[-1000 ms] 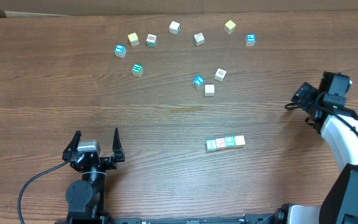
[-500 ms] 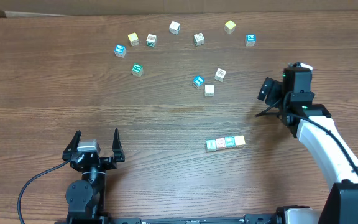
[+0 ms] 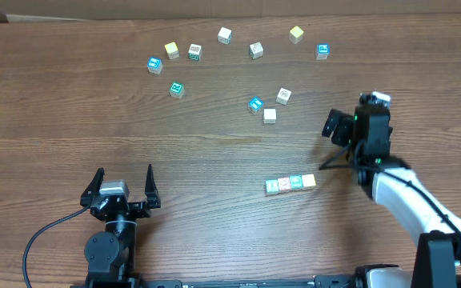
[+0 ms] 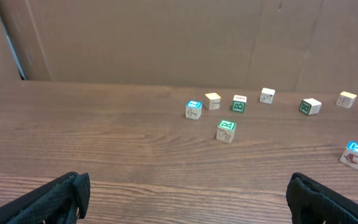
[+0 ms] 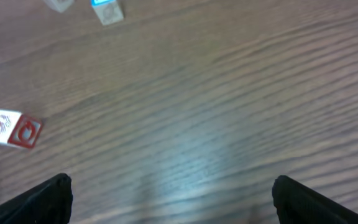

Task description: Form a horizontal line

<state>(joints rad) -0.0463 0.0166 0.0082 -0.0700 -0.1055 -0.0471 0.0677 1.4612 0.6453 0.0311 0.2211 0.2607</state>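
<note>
Swinging in from the right edge, my right claw now hangs just right of and slightly above the row of four cubes, jaws spread and empty. That row lies lower centre-right on the counter, its long axis left to right, yellow end towards this claw. My left claw, also spread, sits well apart at lower left.

the horizontal line, four tiny wooden cubes touching side by side on my table, tops white-green, red, teal, yellow from left to right, row slightly slanted, yellow end farther from me, on my right side
</note>
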